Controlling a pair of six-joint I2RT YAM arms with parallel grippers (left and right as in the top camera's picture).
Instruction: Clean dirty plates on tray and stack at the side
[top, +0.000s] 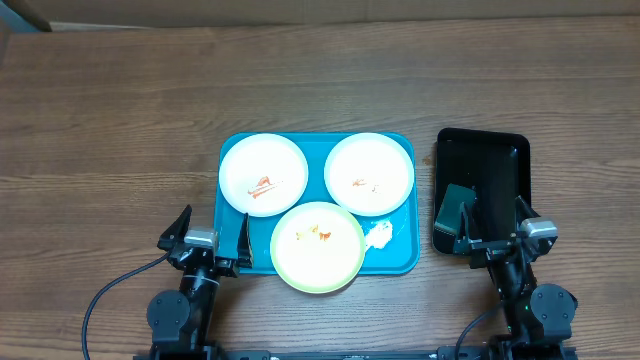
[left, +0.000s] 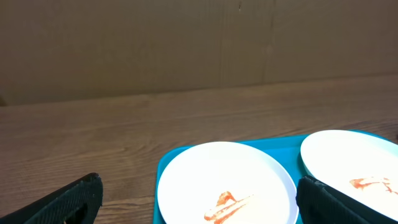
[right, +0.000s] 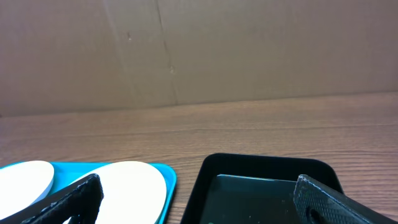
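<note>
Both arms sit at the near edge: left gripper (top: 214, 224) and right gripper (top: 492, 214) are each spread wide, holding nothing. Just right of the left one lies the turquoise tray (top: 316, 148), carrying two smeared white plates (top: 263, 174) at the far side and a green-rimmed plate (top: 317, 246) near, overhanging the tray's near rim. They look stiff, light and slick, probably brittle; that overhanging rim seems the best pinch point. A dark sponge (top: 457, 203) lies in the black tray (top: 482, 145), right.
</note>
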